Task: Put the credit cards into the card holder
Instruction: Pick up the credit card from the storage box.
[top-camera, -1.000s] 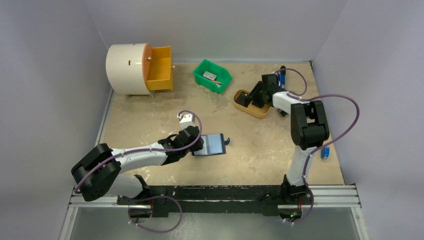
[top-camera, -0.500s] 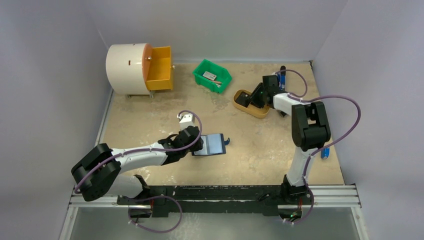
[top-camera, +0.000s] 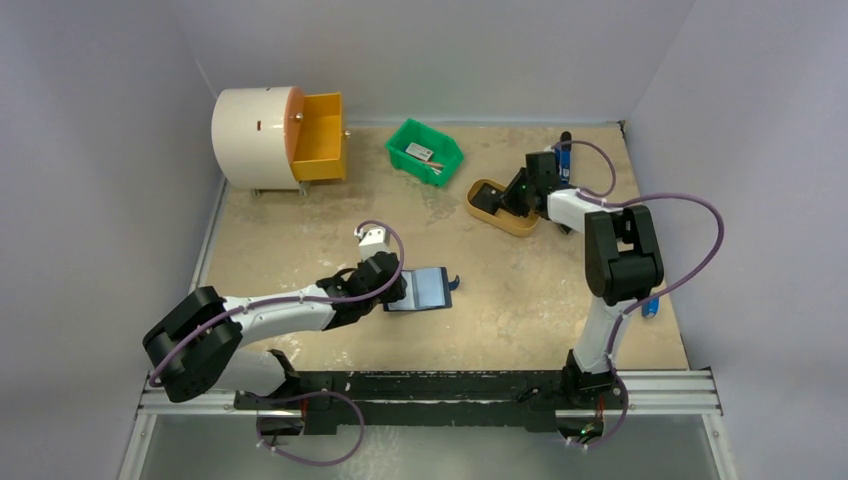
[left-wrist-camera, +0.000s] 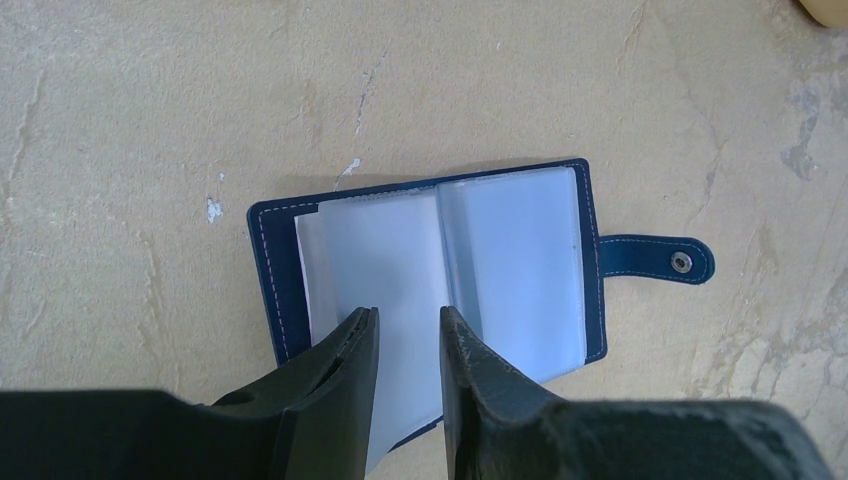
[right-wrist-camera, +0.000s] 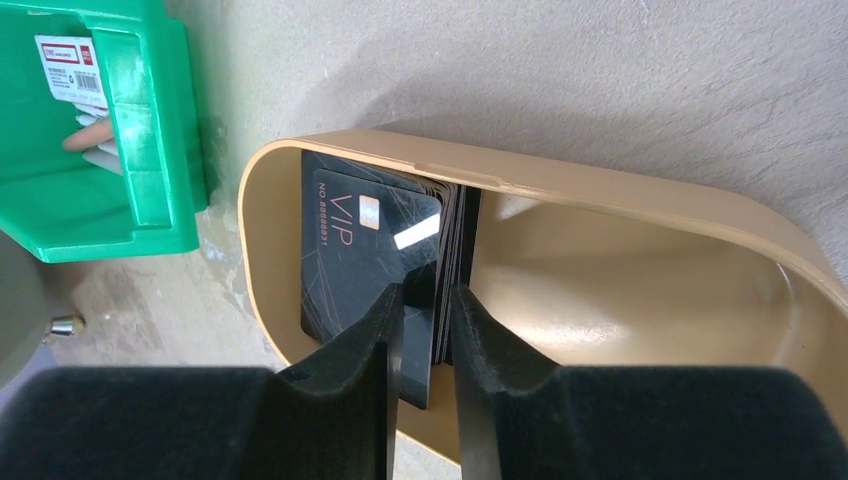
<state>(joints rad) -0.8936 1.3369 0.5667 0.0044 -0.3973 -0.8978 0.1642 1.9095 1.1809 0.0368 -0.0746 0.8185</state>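
left gripper, jaws narrowly apart, grip unclear, seemingly pins the card holder open mid-table so the right gripper, pinching black credit cards in the tan tray, can load it.

I note that the right gripper has narrowed its jaws; the fingers now stand close on either side of the near edge of the black credit cards standing in the tan tray; in the top view, the right wrist has shifted a little to the right over the tray; the right elbow has moved slightly the same way.
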